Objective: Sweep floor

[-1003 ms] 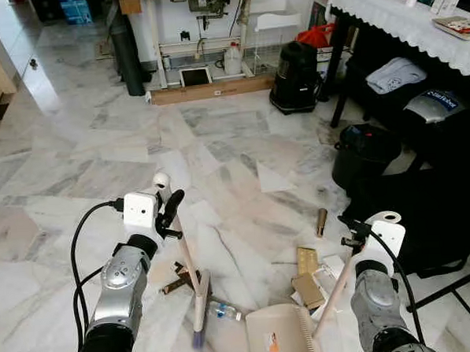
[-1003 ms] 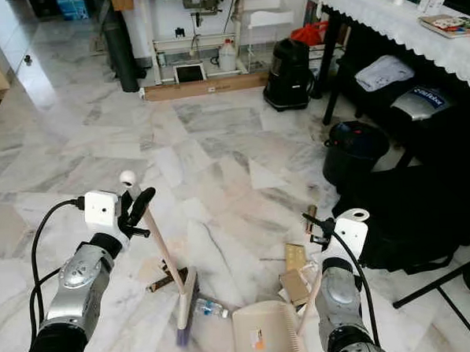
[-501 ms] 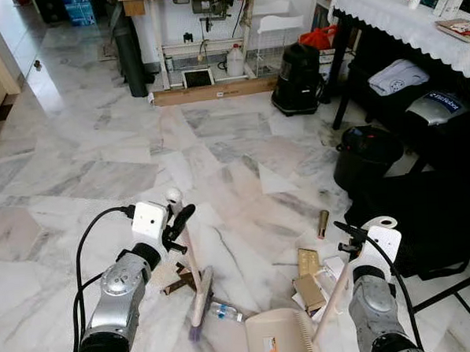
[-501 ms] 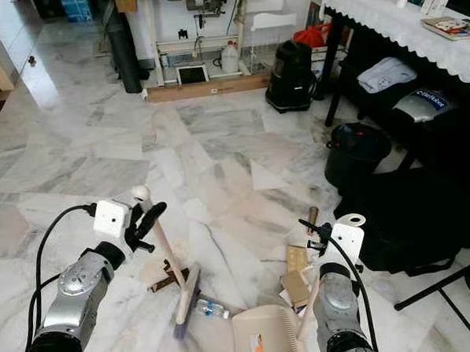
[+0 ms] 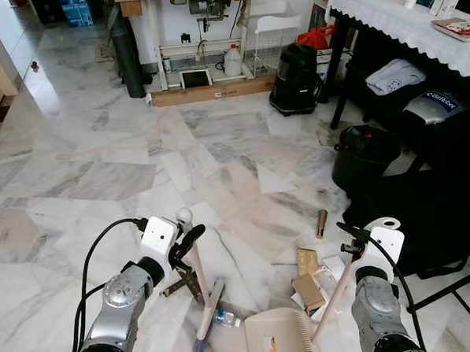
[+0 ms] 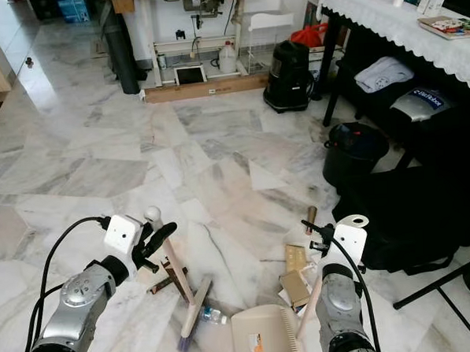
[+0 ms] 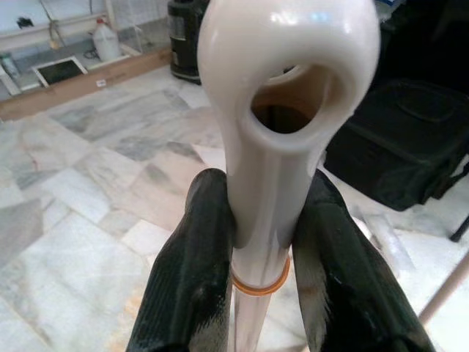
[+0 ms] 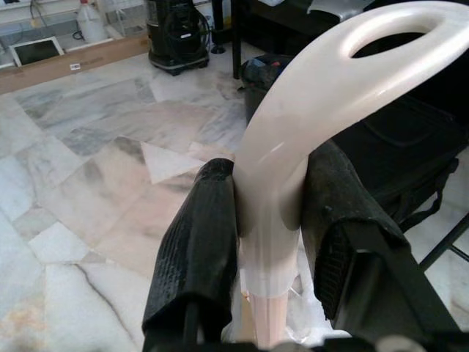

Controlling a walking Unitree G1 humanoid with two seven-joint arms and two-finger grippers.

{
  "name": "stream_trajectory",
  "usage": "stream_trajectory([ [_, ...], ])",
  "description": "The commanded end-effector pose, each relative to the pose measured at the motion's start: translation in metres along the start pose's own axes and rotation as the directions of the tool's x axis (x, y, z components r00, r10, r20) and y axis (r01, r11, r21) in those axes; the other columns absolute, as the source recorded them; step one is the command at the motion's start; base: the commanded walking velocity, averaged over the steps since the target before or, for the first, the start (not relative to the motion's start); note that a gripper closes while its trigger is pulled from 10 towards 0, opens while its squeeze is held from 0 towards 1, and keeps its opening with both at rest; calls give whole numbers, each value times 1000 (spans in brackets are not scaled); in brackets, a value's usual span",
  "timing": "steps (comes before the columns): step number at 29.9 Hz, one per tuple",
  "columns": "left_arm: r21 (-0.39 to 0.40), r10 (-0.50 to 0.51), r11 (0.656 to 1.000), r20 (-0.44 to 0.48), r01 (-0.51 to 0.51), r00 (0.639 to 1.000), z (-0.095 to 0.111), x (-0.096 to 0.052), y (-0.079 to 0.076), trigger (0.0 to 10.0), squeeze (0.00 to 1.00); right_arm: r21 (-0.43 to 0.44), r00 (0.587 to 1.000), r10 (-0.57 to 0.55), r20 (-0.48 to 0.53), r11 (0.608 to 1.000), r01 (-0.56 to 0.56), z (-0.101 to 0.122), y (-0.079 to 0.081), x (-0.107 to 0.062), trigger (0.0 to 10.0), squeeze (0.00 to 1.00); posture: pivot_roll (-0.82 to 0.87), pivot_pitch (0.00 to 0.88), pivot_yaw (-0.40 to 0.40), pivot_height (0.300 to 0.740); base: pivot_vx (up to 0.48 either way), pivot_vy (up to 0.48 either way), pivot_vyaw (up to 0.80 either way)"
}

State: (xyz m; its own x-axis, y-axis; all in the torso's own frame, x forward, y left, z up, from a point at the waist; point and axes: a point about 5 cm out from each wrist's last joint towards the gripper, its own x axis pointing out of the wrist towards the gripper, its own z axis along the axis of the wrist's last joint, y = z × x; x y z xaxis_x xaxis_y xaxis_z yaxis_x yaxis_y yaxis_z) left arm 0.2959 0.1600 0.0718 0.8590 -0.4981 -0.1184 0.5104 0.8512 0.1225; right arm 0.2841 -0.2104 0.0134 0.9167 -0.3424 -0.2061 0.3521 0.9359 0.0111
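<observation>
Left gripper (image 7: pixel 260 249) pinches the broom (image 5: pixel 202 292) handle just under its looped top; handle slants down toward the robot, bristle head on the marble floor (image 5: pixel 100 151) just left of the dustpan (image 5: pixel 275 337). Right gripper (image 8: pixel 267 220) fingers clamp the dustpan handle (image 5: pixel 336 293). Plastic bottle (image 5: pixel 224 318) lies touching the broom head, between it and the pan: short sweep rightward. Cardboard scraps (image 5: pixel 307 279) sit beside the pan's far right corner. Pan looks empty.

Grey-veined white marble floor (image 5: pixel 99 144); cream broom handle (image 7: pixel 271 191) and cream dustpan (image 5: pixel 279 339) — black fingers (image 7: pixel 194 286) on silver arms. Purple broom bristles (image 5: pixel 198 347), tan cardboard scraps (image 5: pixel 308 286), white lace tablecloth (image 5: pixel 400 17).
</observation>
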Motion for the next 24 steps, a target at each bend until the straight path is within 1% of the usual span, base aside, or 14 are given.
stream_trajectory([
  [1,-59,-35,998,-42,33,998,-6,-2,-5,10000,0,5,1000,-11,-10,1000,11,-1,-3,1,10000,0,13,0,-5,740,0,0,0],
  [3,-133,-62,990,-50,55,997,-8,-1,-7,10000,0,6,1000,-10,-12,1000,10,-1,-3,1,10000,0,15,0,-8,740,0,0,0],
  [6,-163,-77,984,-61,66,995,-9,-1,-8,10000,0,6,1000,-10,-13,1000,10,-1,-2,1,10000,0,15,0,-8,740,0,0,0],
  [8,-205,-76,977,-64,61,995,-10,-2,-5,10000,0,4,1000,-10,-13,1000,11,0,-3,1,10000,0,17,0,-8,740,0,0,0],
  [9,-205,-76,977,-64,61,995,-10,-2,-5,10000,0,4,1000,-10,-13,1000,11,0,-3,1,10000,0,17,0,-8,740,0,0,0],
  [10,-224,-75,973,-60,60,995,-10,-3,-4,10000,0,3,1000,-11,-12,1000,11,0,-3,1,10000,0,17,0,-8,740,0,0,0],
  [11,-265,-73,963,-51,57,996,-7,-3,-1,10000,0,3,1000,-13,-13,1000,13,0,-3,2,10000,0,20,0,-9,740,0,0,0],
  [12,-265,-73,963,-51,57,996,-7,-3,-1,10000,0,3,1000,-13,-13,1000,13,0,-3,2,10000,0,20,0,-9,740,0,0,0],
  [14,-310,-71,949,-38,55,997,-4,-3,0,10000,0,4,1000,-15,-15,1000,15,0,-3,2,10000,0,20,0,-9,740,0,0,0],
  [15,-350,-73,935,-28,58,997,-3,-2,-1,10000,0,5,1000,-15,-15,1000,16,0,-3,2,10000,0,20,0,-9,740,0,0,0],
  [18,-389,-74,919,-14,63,997,-1,-1,-1,10000,0,7,1000,-16,-17,1000,16,0,-2,2,10000,0,22,0,-9,740,0,0,0],
  [19,-417,-66,907,3,61,998,2,1,-2,10000,0,9,1000,-15,-18,1000,15,0,-2,2,10000,0,22,0,-10,740,0,0,0],
  [20,-417,-66,907,3,61,998,2,1,-2,10000,0,9,1000,-15,-18,1000,15,0,-2,2,10000,0,22,0,-10,740,0,0,0],
  [24,-513,-43,856,45,60,998,8,3,-2,10000,0,11,1000,-11,-21,1000,11,0,-1,2,10000,0,22,0,-11,740,0,0,0],
])
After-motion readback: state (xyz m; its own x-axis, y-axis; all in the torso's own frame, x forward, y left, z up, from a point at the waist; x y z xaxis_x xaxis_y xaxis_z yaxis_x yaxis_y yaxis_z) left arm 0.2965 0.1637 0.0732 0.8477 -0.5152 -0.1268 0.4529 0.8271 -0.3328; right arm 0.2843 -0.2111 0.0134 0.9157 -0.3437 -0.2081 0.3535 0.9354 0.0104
